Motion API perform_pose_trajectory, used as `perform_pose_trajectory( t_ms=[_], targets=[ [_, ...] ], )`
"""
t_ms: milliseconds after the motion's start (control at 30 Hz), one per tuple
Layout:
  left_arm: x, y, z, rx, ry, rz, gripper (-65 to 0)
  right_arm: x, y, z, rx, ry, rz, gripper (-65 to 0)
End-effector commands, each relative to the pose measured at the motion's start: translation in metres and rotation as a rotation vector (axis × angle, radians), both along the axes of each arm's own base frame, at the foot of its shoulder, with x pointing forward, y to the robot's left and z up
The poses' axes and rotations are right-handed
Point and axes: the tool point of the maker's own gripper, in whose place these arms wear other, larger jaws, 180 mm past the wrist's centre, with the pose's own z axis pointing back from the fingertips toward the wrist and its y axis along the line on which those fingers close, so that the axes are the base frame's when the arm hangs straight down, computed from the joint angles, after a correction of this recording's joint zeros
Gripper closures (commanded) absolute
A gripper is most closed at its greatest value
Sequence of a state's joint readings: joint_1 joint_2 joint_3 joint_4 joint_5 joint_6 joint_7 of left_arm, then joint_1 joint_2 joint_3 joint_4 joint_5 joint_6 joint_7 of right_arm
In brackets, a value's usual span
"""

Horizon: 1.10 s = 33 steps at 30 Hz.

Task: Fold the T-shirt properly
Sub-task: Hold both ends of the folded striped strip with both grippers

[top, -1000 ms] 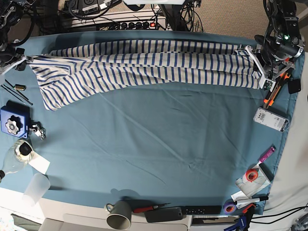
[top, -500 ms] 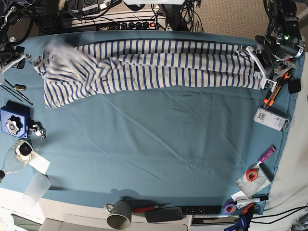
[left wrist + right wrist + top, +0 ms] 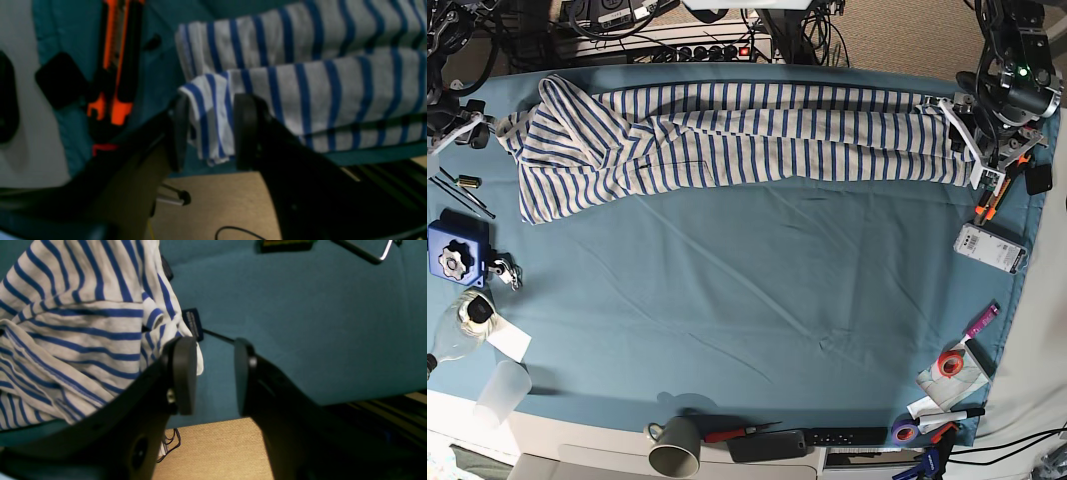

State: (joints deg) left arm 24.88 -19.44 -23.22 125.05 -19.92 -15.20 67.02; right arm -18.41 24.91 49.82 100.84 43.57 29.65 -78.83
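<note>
**Striped shirt lies along the far edge of the worktop**

On the left side of the base view, the right hand (image 3: 472, 125) sits by the far left corner of the worktop (image 3: 757, 300). Its two black fingers (image 3: 181, 373) stand apart, with nothing between them. In the right wrist view you can see only teal cloth in the gap. The T-shirt (image 3: 727, 140) bunches up just beside the hand, touching the outside of one finger.

Near this corner there are small things: a blue box (image 3: 455, 252) with a pale grey knob, a clear cup (image 3: 505, 388) and a white card (image 3: 509, 341). They lie well apart from the shirt.

The T-shirt (image 3: 73, 330) is white with thin blue stripes. It stretches in a long band across the far side of the worktop, from the left corner to the right corner. The left end is wider and crumpled, with folds on top of each other. The middle and right part are folded into a narrow strip.

At the right end, the left hand (image 3: 972, 140) is at the shirt without holding it. In the left wrist view a corner of the T-shirt (image 3: 300, 96) sits between its two fingers (image 3: 245, 130), and the fingers are partly open. An orange and black tool (image 3: 116, 66) lies just beside this corner. A white remote (image 3: 990, 248) lies near the right edge.

A grey mug (image 3: 675, 446) stands at the near edge, well apart from the shirt.
</note>
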Motion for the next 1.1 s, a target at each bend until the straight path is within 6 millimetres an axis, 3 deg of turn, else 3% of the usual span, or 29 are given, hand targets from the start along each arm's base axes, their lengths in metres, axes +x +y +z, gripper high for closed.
perform_pose_trajectory(
  t_ms=[0,200,367,533,733,833,1067],
  targets=[
    [0.001,0.005,0.007,0.033,-0.022,-0.003,-23.5,0.007,-0.007,0.015,-0.038,-0.033,0.012,-19.6],
    [-0.005,0.016,0.007,0.108,-0.035,0.002,-30.7,0.008,-0.007,0.015,-0.039,-0.040,0.012,-19.6],
    [0.001,0.015,0.011,0.083,-0.072,0.032,-31.0,0.005,-0.009,0.013,-0.077,-0.013,0.048,-20.2],
    [0.001,-0.002,0.004,-0.065,-0.061,0.052,-31.0,0.006,-0.009,0.014,-0.076,-0.021,0.049,-20.2],
    [0.006,0.004,-0.006,-0.083,-0.036,0.092,-31.0,0.007,-0.009,0.015,-0.075,-0.026,0.045,-20.2],
    [0.008,0.007,-0.019,-0.112,0.001,0.115,-31.0,0.007,-0.010,0.015,-0.076,-0.025,0.045,-20.2],
    [-0.015,0.004,-0.061,-0.217,0.168,0.146,-31.0,0.007,-0.010,0.015,-0.076,-0.028,0.045,-20.2]
  ],
)
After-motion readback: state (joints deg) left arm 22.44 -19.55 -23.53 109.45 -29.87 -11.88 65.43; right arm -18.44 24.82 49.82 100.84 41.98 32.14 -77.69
